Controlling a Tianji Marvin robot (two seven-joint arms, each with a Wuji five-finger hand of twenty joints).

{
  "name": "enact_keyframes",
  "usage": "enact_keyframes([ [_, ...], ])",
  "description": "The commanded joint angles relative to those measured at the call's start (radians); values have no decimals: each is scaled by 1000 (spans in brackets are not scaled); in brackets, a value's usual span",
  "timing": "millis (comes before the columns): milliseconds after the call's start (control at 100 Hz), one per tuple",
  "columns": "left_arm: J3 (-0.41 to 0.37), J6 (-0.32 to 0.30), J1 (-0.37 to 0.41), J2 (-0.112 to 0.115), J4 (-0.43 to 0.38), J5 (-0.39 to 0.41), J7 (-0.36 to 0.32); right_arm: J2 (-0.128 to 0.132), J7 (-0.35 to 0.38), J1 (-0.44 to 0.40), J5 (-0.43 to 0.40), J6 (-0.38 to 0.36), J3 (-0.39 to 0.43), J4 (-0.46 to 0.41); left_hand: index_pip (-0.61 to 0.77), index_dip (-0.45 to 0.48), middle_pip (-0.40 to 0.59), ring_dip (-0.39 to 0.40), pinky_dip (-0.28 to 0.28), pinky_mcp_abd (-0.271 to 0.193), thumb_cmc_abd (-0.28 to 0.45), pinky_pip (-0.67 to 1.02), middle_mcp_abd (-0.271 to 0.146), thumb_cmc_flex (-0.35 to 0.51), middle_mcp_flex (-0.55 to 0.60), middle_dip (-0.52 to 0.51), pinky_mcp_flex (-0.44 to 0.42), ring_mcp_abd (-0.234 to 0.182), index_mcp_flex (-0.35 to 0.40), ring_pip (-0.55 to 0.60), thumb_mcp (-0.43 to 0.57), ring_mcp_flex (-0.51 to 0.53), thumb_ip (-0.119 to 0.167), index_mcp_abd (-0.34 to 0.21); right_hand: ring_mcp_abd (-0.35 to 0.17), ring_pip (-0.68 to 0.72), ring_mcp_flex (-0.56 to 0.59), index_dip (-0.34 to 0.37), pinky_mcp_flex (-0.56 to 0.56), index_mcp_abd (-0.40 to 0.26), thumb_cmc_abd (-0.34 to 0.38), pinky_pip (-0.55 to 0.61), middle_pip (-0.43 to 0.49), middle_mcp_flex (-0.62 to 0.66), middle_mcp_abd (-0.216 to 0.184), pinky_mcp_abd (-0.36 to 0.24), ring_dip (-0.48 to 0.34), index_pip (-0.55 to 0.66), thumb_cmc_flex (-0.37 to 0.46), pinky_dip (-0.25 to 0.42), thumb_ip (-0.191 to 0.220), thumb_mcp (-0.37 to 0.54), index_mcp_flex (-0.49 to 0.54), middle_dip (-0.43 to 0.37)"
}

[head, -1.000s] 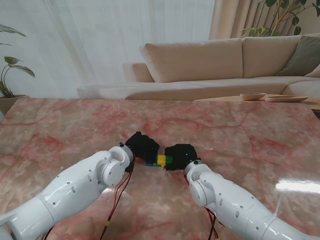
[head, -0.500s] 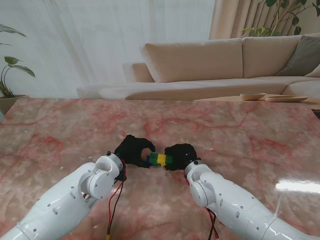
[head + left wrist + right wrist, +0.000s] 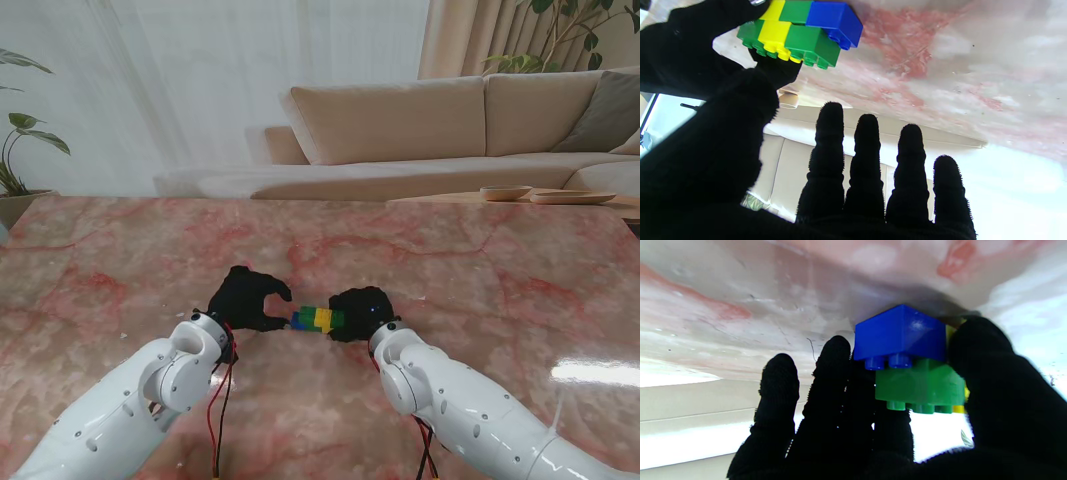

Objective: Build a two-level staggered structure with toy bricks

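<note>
Bricks look already joined in two levels: blue brick (image 3: 835, 20) on the table-side row, green brick (image 3: 810, 45) and yellow brick (image 3: 773, 35) on the upper row, offset so the blue end sticks out toward my left. The brick stack (image 3: 317, 320) sits on the marble table (image 3: 480, 260), between my two hands, roughly mid-table and near to me.

Step in hand, as I judge it: steady the stack and let go cleanly. To do it well I keep my right hand (image 3: 360, 312) firm on its end so nothing tips, hold the base flat on the table, and move my left hand (image 3: 243, 297) straight out sideways, no drag on the blue end.

Right hand: clasped around the right end of the stack, thumb (image 3: 993, 380) on one side face, fingers (image 3: 836, 373) behind the other, grasping it.

Left hand: released, fingers (image 3: 867, 156) spread and straight, holding nothing. It's just beside the blue end; the thumb may be brushing the stack, hard to tell from the wrist view because the black gloves merge there. In the stand view there's a small gap.
</note>
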Motion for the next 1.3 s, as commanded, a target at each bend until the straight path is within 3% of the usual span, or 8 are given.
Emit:
enact_keyframes([
  [0,1,3,-1,-6,4,-2,-24,4,24,-33,-4,-4,-15,32,20,18,14,18,20,12,19,39,-25,5,27,15,-9,-1,26,26,25,27,30,-28,3,-6,-40,-101,-17,-16,20,-15,-106,-39,5,1,-16,-241,21,-19,60,10,-2,-69],
  [120,-6,3,7,-6,-2,-7,-23,8,19,-36,-18,-9,-15,27,-3,8,-15,0,-10,-24,16,26,-11,-9,-2,-3,-11,-6,7,1,4,20,27,-5,24,-101,-112,-95,-93,6,26,-140,-147,-115,20,27,-65,-268,12,-50,63,-27,-47,-104],
  [390,-51,10,54,-1,-51,14,-26,24,47,-50,-48,-21,-7,-4,-39,-8,-26,-17,-41,-7,7,10,-11,-26,-31,-17,-15,-11,-18,-16,-21,3,27,11,75,-353,-287,-180,-252,125,11,-455,-280,-321,80,71,-213,-456,-43,-95,95,-143,-199,-257],
  [680,-127,4,114,11,-126,14,-86,55,118,-135,-123,-44,108,-139,-138,-56,-83,-130,-119,-54,57,-60,9,-38,-120,-81,-2,-33,-63,-119,-128,-47,42,52,117,-607,-372,-266,-319,182,-19,-662,-398,-410,115,76,-349,-590,-175,-148,103,-99,-282,-382],
  [950,-211,-9,186,23,-205,-13,-167,78,189,-275,-221,-96,299,-318,-312,-146,-148,-265,-302,-103,207,-220,17,-28,-226,-175,14,-69,-114,-213,-393,-141,90,104,135,-743,-375,-285,-324,191,38,-754,-504,-405,131,59,-426,-614,-274,-220,105,-37,-314,-481],
  [1190,-281,-37,259,27,-263,-33,-195,83,232,-406,-257,-172,467,-462,-395,-191,-175,-309,-344,-136,322,-235,35,-8,-281,-209,23,-83,-133,-232,-592,-178,130,138,133,-815,-375,-317,-303,189,116,-822,-570,-382,150,19,-505,-658,-355,-331,116,-24,-328,-589],
  [1210,-287,-42,264,28,-267,-35,-198,84,239,-421,-259,-177,482,-483,-408,-199,-179,-317,-369,-142,351,-224,35,28,-288,-213,23,-83,-134,-232,-687,-184,147,143,132,-821,-374,-322,-297,188,120,-834,-575,-378,150,13,-514,-662,-363,-351,119,-20,-326,-600],
  [1290,-310,-60,284,31,-282,-41,-216,85,265,-468,-269,-205,535,-539,-427,-207,-189,-322,-377,-161,399,-223,33,2,-307,-217,26,-89,-153,-239,-718,-197,153,151,125,-836,-375,-337,-279,195,171,-859,-591,-371,160,-10,-543,-676,-411,-406,130,-14,-323,-634],
])
